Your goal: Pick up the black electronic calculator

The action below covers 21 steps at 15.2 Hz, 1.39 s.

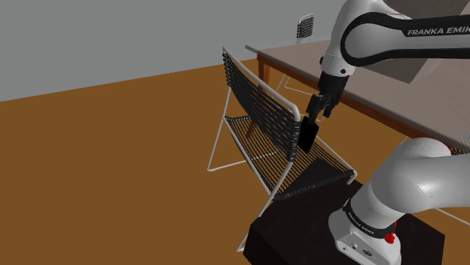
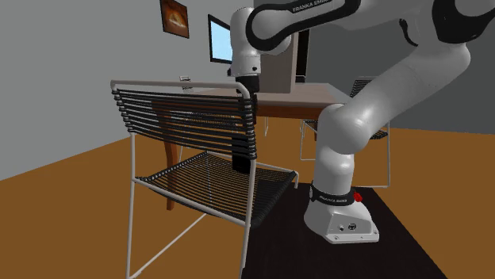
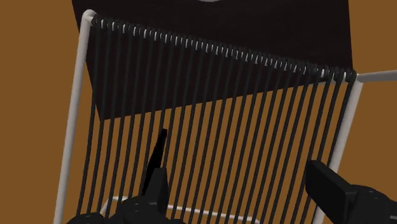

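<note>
The black calculator (image 1: 309, 134) is a thin slab standing on edge just over the wire chair's (image 1: 260, 113) corded seat. It lies alongside one fingertip of my gripper (image 1: 320, 113) and reaches past it. In the wrist view the calculator (image 3: 160, 156) shows edge-on against one finger (image 3: 154, 188). The other finger (image 3: 327, 184) stands far off, with seat cords showing in the gap, so my gripper (image 3: 238, 191) is open and clasps nothing. From the second exterior view the calculator (image 2: 239, 158) sits behind the chair's back post; I cannot tell whether it touches the seat.
A wooden table (image 1: 301, 64) stands just behind the chair, with a beige block (image 1: 410, 68) on it and a second chair (image 1: 305, 26) beyond. The dark stand (image 1: 301, 233) lies close under the seat's side edge. Brown floor spreads toward the shoulder view's left.
</note>
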### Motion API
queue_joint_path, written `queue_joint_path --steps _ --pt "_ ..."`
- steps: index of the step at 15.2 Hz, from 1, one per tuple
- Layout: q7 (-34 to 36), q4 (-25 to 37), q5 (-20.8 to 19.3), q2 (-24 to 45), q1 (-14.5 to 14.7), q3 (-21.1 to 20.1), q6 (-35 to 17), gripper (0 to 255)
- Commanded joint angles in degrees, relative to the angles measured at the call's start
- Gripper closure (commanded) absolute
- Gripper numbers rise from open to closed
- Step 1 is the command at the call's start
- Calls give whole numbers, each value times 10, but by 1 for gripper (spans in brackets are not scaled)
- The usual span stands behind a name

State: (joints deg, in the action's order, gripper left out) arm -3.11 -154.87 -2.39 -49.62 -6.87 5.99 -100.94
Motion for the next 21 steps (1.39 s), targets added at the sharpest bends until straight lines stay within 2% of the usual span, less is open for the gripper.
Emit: queue_joint_path --steps 1,5,13,15,16,21 --pt "-7 -33 -23 -6 -19 13 -45 0" --pt "-18 -83 -70 5 -60 42 -140 0" --pt "-17 -131 -83 38 -68 53 -223 0" --pt "-17 -131 -83 38 -68 53 -223 0" --pt "-16 -130 -83 39 -67 53 -223 255" --pt "-16 -130 -83 38 -67 53 -223 255"
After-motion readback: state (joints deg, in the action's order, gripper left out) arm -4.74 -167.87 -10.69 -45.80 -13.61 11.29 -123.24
